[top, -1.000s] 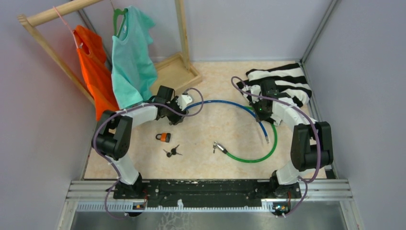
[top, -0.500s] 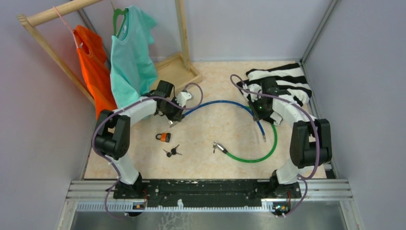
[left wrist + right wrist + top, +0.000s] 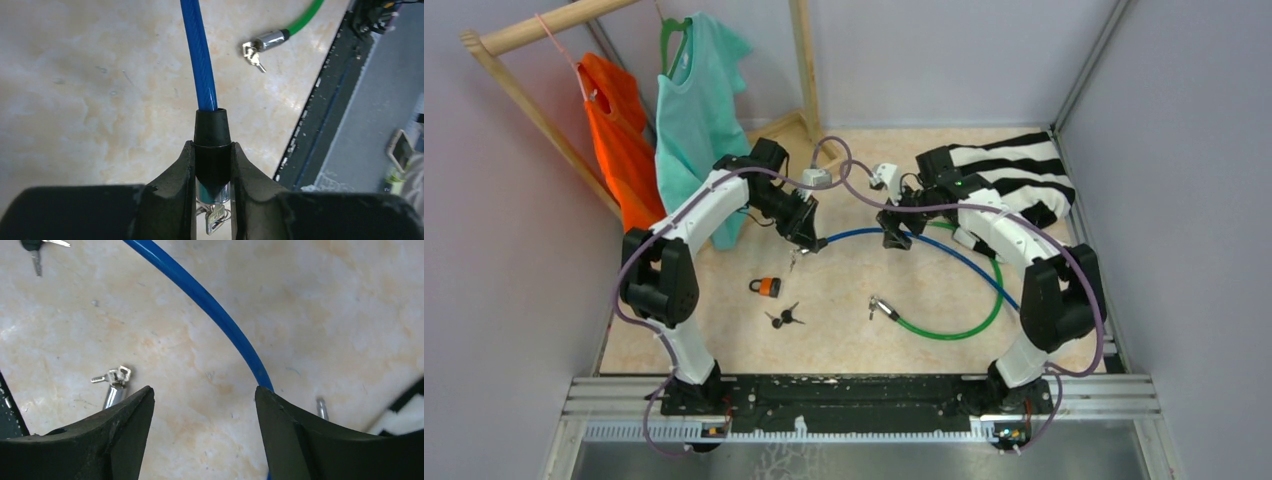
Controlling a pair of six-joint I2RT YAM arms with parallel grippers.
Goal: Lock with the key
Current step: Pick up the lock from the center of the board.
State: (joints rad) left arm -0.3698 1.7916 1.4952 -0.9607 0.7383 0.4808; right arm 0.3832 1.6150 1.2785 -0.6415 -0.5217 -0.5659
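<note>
Blue cable: lay curved over marbled table, between the two arms.
Black collar at cable's lock end: sat pinched in left gripper, fingers drawn narrow and tight on it. Small key hung from the metal barrel below.
Right gripper: hovered over the same cable, fingers spread wide, holding nothing. Cable passed close by one finger; contact not discernible.
Green cable: lay looped nearer the bases. Metal end carried keys and rested apart from the blue.
Orange padlock: lay loose on table, near left gripper. Black-headed keys lay just beside it.
Striped cloth: lay heaped in far right corner.
Teal shirt and orange shirt: hung on wooden rack, far left.
</note>
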